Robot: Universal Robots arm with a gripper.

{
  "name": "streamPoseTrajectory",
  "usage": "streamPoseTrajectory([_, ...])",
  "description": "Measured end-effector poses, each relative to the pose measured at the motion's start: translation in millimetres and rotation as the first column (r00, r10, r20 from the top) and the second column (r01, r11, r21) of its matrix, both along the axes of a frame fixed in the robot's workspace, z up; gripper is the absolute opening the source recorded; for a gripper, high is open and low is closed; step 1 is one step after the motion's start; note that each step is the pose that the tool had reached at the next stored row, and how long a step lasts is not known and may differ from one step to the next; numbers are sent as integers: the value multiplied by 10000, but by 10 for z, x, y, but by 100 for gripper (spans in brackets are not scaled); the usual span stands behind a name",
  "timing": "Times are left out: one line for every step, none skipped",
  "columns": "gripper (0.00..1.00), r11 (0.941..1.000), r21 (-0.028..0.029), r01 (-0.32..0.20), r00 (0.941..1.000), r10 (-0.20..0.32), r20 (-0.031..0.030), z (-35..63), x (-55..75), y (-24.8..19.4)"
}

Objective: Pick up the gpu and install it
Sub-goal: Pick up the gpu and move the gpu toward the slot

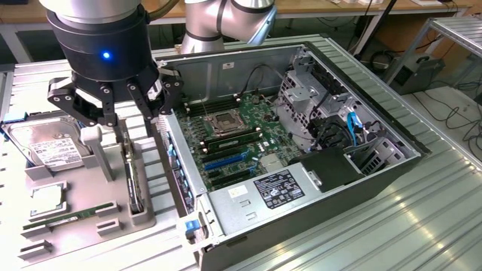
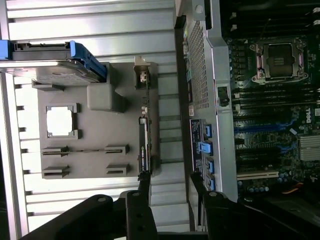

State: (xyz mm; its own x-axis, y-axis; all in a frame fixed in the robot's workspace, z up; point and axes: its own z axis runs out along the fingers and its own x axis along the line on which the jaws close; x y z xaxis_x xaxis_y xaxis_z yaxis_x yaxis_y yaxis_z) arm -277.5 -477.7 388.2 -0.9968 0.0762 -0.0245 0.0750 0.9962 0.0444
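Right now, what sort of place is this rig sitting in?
Most likely a robotics lab or test workshop. A robot arm stands by an opened desktop computer case on a ribbed metal table. A grey tray holds loose parts such as a hard drive, and wooden desks stand behind.

In the exterior view, the case wall [image 1: 175,164] is standing close at three o'clock of the gpu [image 1: 134,189]. A gray block [image 1: 96,151] is crowding nine o'clock. Free room is showing at twelve, under the gripper [image 1: 128,116].
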Motion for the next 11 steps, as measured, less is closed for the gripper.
streamPoseTrajectory([44,10000,-1,1,10000,-1,-1,-1,-1,0])
streamPoseTrajectory([44,10000,-1,0,10000,0,-1,-2,0,0])
streamPoseTrajectory([44,10000,1,0,10000,0,0,-3,0,0])
streamPoseTrajectory([44,10000,2,0,10000,0,0,-5,0,0])
streamPoseTrajectory([44,10000,3,0,10000,0,0,-6,-1,0])
streamPoseTrajectory([44,10000,5,1,10000,-1,-1,-8,-1,0])
streamPoseTrajectory([44,10000,4,1,10000,-1,-1,-8,-1,0])
streamPoseTrajectory([44,10000,14,0,10000,0,0,-15,0,0])
streamPoseTrajectory([44,10000,13,1,10000,-1,0,-32,-1,0])
streamPoseTrajectory([44,10000,13,1,10000,-1,0,-33,-1,0])
streamPoseTrajectory([44,10000,13,0,10000,0,0,-35,-1,0])
